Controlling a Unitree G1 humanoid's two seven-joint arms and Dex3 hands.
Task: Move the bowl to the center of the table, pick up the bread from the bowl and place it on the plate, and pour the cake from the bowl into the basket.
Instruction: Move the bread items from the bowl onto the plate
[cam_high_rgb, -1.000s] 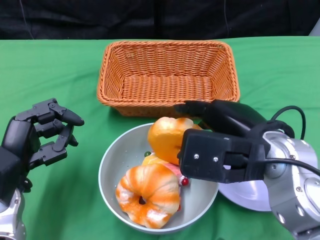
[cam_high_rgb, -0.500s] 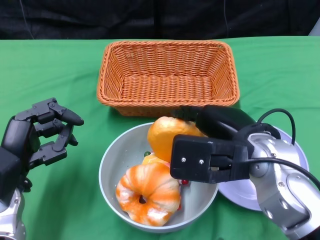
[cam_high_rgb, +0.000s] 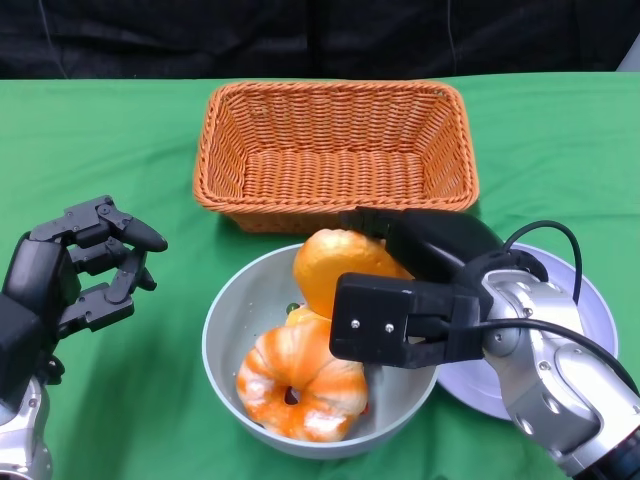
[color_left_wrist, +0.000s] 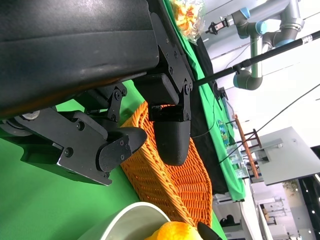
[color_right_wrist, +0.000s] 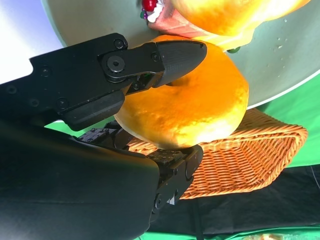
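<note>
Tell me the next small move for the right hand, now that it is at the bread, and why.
Probably close the fingers on the bread, then lift it straight up. The right hand has its open fingers around the round bread on both sides, but the bread sits low against the bowl by the other pastry. Once clear, carry it to the plate.

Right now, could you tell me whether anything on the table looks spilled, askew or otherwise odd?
Nothing stands out. The bowl sits upright before the basket, its contents inside; the right hand is open around the round bread over it, and the plate lies flat beside.
</note>
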